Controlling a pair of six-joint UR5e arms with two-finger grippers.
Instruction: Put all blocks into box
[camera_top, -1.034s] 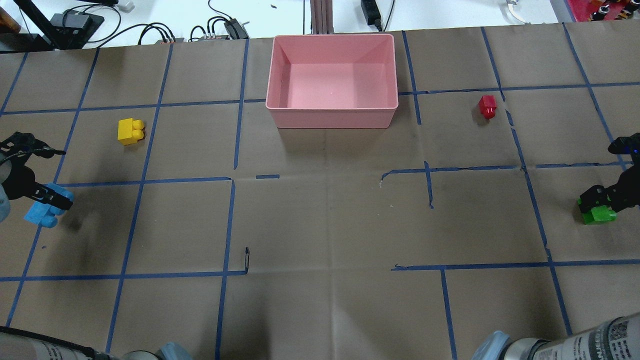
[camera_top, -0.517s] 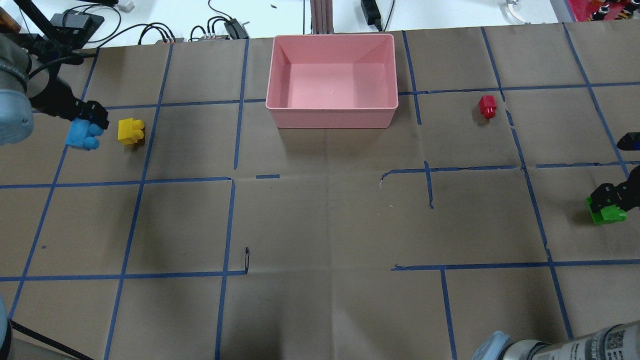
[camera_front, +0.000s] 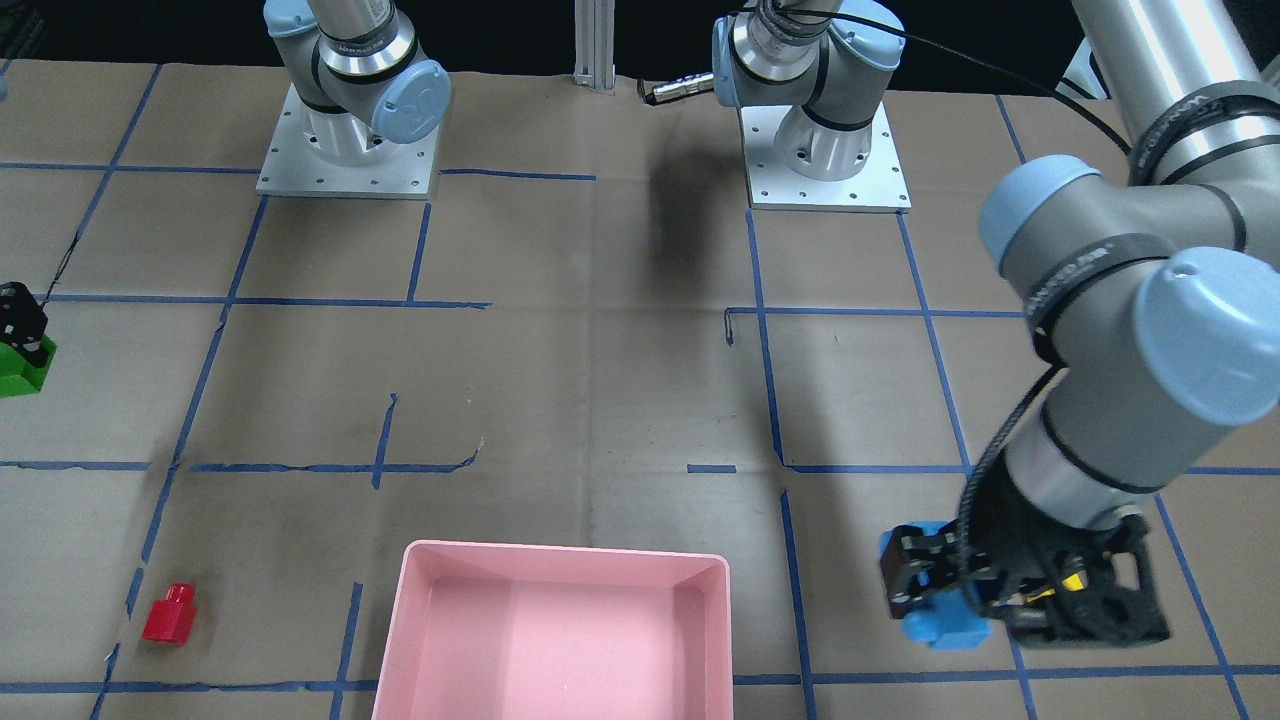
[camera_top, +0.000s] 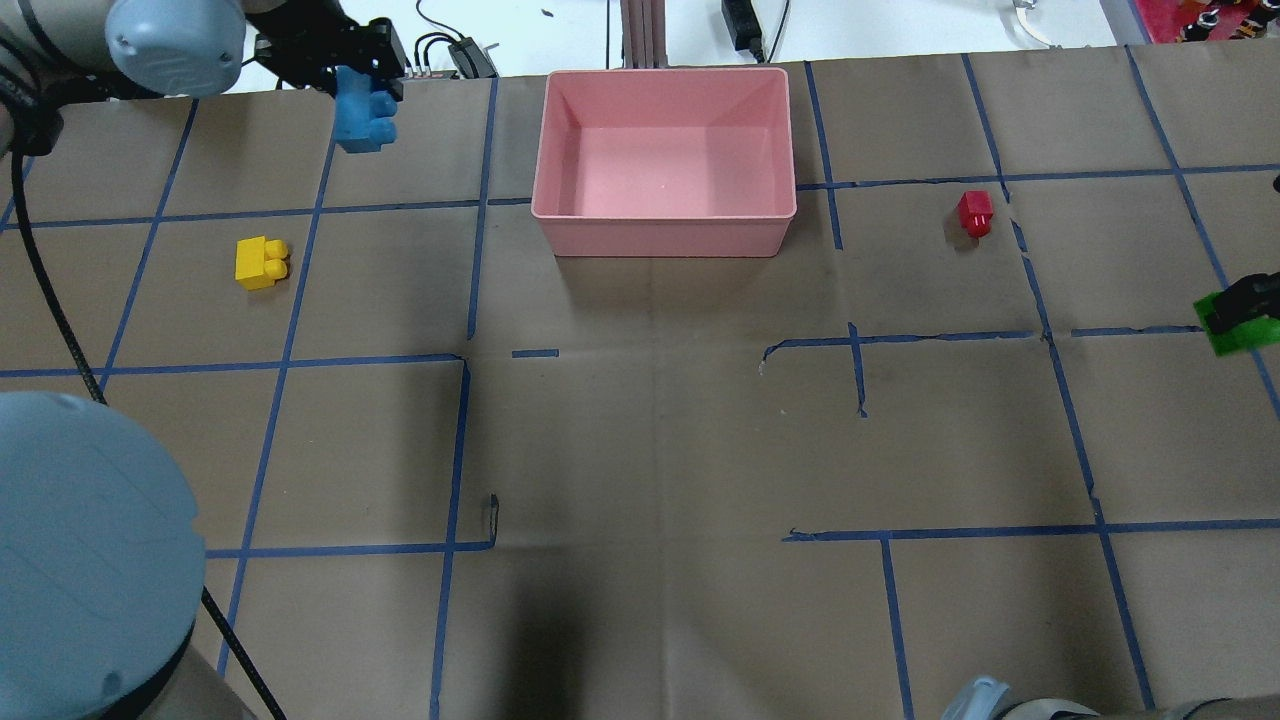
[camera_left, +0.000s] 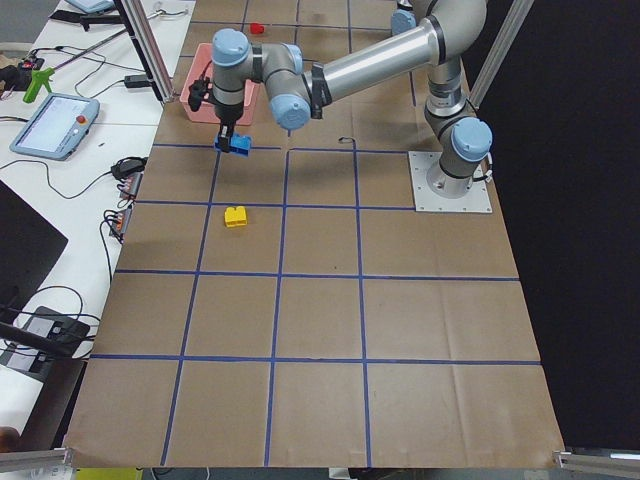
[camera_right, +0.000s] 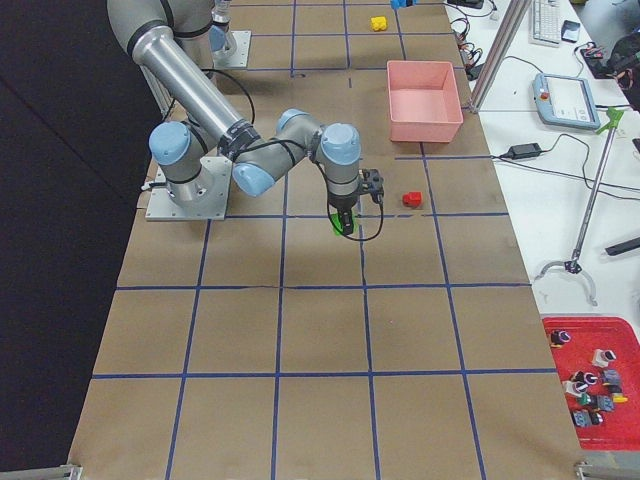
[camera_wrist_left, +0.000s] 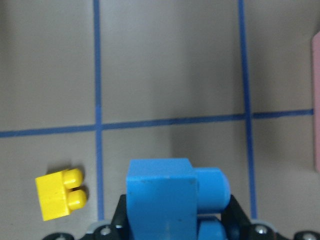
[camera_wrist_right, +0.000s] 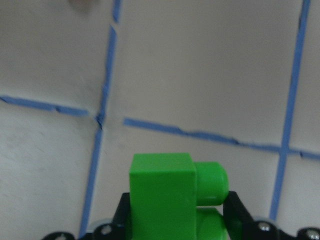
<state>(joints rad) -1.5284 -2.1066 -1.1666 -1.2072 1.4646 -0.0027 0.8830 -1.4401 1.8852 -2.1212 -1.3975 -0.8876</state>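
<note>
My left gripper (camera_top: 362, 82) is shut on the light blue brick (camera_top: 364, 112) and holds it above the table, left of the pink tray (camera_top: 665, 212). The brick also shows in the left wrist view (camera_wrist_left: 162, 200) and in the front view (camera_front: 938, 615). My right gripper (camera_top: 1238, 308) is shut on the green brick (camera_top: 1242, 330) at the right edge; the brick shows at the lower middle of the right wrist view (camera_wrist_right: 162, 195). The yellow brick (camera_top: 262, 262) lies on the table at the left. The red brick (camera_top: 974, 213) lies right of the tray. The tray has nothing in it.
Cables and power boxes (camera_top: 150, 45) lie beyond the table's far edge, and a metal post (camera_top: 640, 30) stands behind the tray. My left arm's elbow (camera_top: 80, 560) fills the lower left corner. Both arm bases (camera_front: 345, 150) stand at the table's robot side.
My left gripper has carried the blue brick from the left edge past the yellow brick to the far side, near the tray. My right gripper has moved the green brick farther from me.
</note>
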